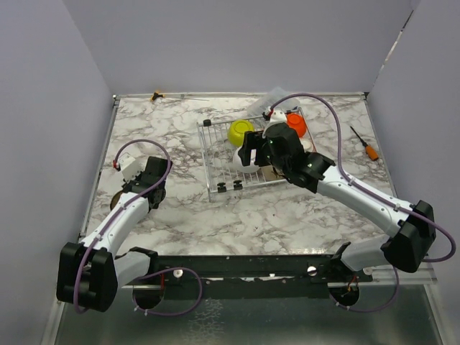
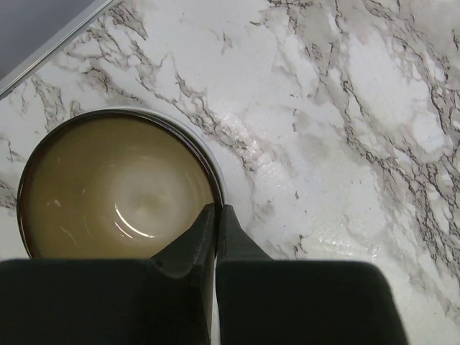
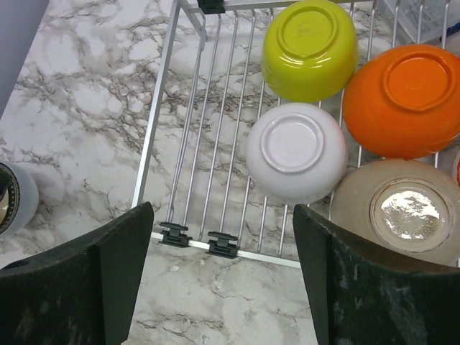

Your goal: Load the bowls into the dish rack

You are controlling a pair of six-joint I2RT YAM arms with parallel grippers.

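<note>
On the white marble-patterned table (image 1: 287, 215), past the middle toward the far edge, sat the silver wire dish rack (image 1: 215, 165). Several bowls lay upside down in it, among them:
- the round lime-yellow bowl (image 3: 310, 47) at the far side;
- the glossy orange bowl (image 3: 402, 100) touching it on the right;
- the small white bowl (image 3: 296, 151) just on the near side of both;
- the beige bowl (image 3: 402, 212) against the white one, toward the rack's near right.

Above the rack's near rail hovered the right pincer (image 3: 223, 215), released, fingers spread wide, nothing between them.

Near the table's left edge stood the dark-rimmed bowl with a brown-beige inside (image 2: 118, 187), upright. The left pincer (image 2: 217, 210) was clenched, tips at that bowl's rim. Whether the rim was nipped between them could not be told.
</note>
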